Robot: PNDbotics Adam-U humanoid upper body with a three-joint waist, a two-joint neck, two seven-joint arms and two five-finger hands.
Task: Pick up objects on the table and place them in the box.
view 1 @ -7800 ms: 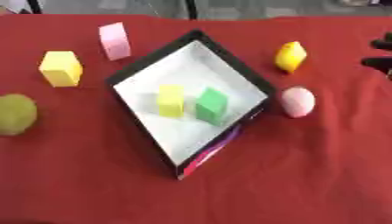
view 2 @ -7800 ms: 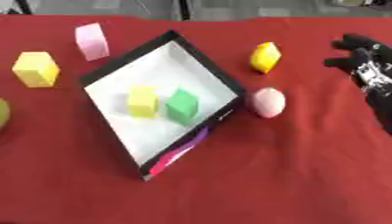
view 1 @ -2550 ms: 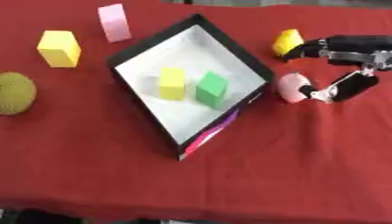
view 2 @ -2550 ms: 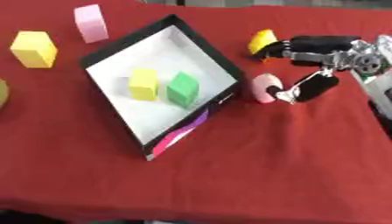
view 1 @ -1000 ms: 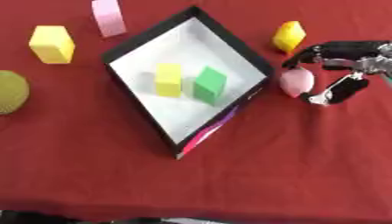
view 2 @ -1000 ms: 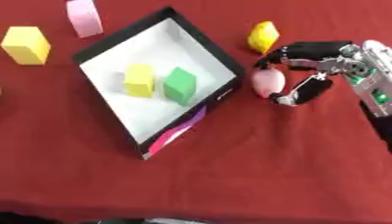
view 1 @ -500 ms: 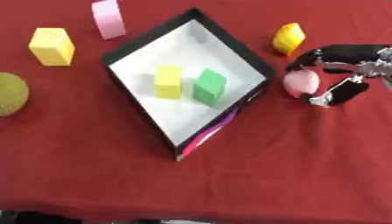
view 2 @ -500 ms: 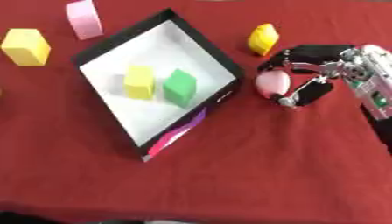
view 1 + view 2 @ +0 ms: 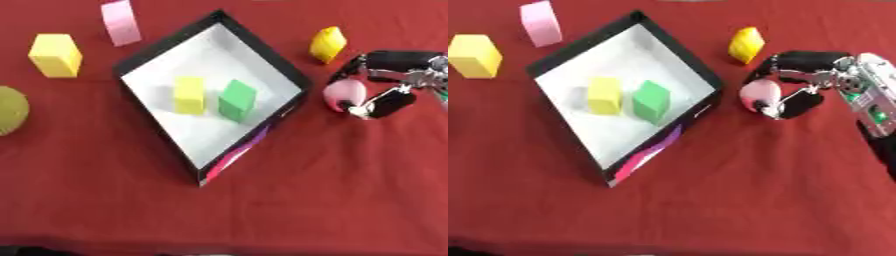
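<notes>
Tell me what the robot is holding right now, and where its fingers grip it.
The right hand has its fingers curled around the pink ball, at its top and right side.

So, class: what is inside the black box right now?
Inside the black box stand a yellow block and a green block on its white floor. The floor beneath them is covered.

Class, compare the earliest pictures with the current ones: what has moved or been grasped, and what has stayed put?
The right hand has come in from the right edge and curled its fingers and thumb round the pink ball, which lies beside the box. The yellow block and green block remain inside the box; the other pieces outside it have not been touched.
</notes>
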